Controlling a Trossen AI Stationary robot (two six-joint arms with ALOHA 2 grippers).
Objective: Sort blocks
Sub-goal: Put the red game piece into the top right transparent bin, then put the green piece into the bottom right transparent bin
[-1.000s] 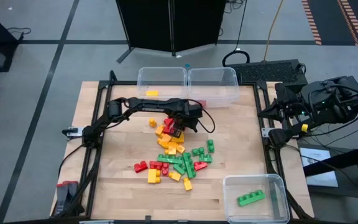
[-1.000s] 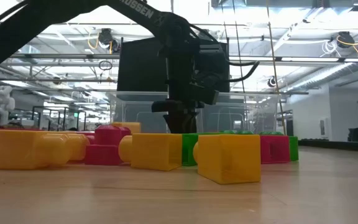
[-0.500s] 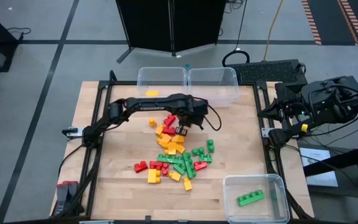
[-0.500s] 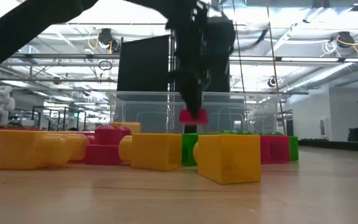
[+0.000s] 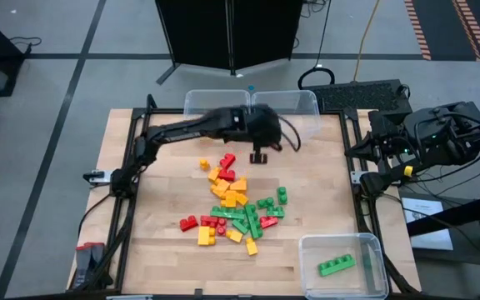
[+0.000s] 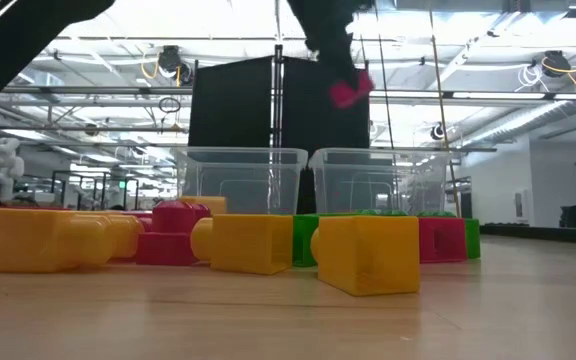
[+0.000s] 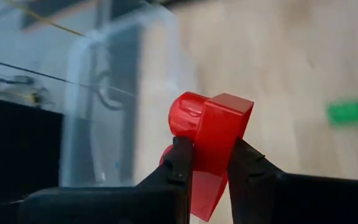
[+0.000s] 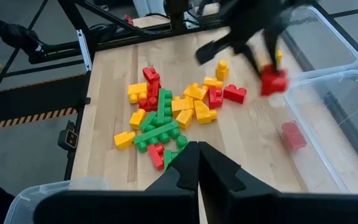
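Bare tabletop (image 5: 319,183) lies open right of the block pile (image 5: 236,204), and a clear strip runs between the pile and the two far bins (image 5: 251,107). The left arm (image 5: 190,129) spans the far left side, its gripper (image 5: 259,155) raised with a red block (image 6: 349,92) beside the bins. The near-right bin (image 5: 342,265) blocks that corner. The right gripper (image 8: 197,158) stays off the table's right edge.

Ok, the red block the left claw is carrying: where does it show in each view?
High view: hidden under the left claw, just short of the right-hand clear bin.
Low view: the red block hangs high, above that bin.
Left wrist view: centre, clamped between the fingers, bin beyond.
Right wrist view: held up beside the bin, which already holds one red block.
Shared landmark: that clear bin.
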